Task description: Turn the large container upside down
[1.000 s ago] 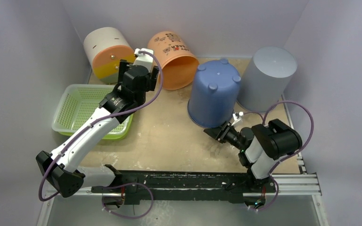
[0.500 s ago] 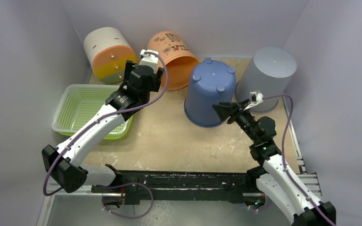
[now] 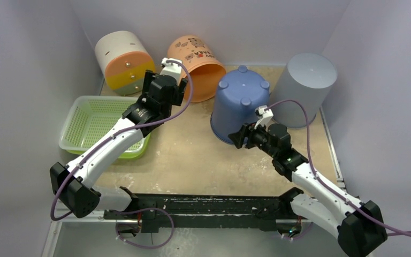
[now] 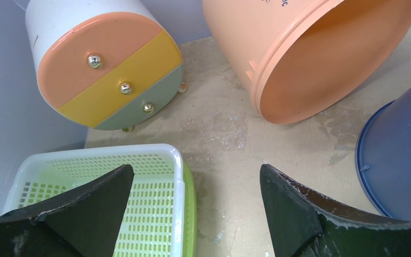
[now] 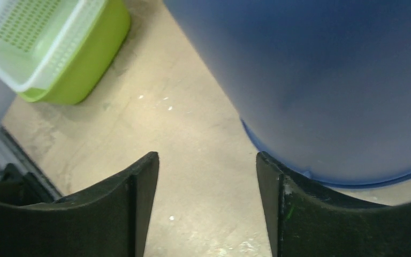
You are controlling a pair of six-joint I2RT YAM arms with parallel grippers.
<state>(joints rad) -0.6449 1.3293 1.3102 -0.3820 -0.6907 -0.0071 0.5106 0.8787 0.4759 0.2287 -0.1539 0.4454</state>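
Note:
The large blue container [image 3: 241, 101] stands upside down mid-table, rim on the surface and its knob feet on top. It also shows in the right wrist view [image 5: 321, 80] and at the right edge of the left wrist view [image 4: 401, 160]. My right gripper [image 3: 240, 137] is open and empty, above the container's near rim; in its wrist view [image 5: 207, 160] the right fingertip [image 5: 270, 176] sits just beside the rim. My left gripper [image 3: 163, 85] is open and empty [image 4: 197, 174], hovering left of the container, between the basket and the orange bucket.
An orange bucket [image 3: 198, 67] lies on its side at the back, mouth forward. A white drawer unit [image 3: 122, 60] lies at the back left. A green basket [image 3: 93, 123] sits at the left. A grey container [image 3: 305, 85] stands upside down at the back right, against the blue one.
My right arm rose and turned beside the blue container. The container turned in place and shifted slightly left. My left arm moved slightly right.

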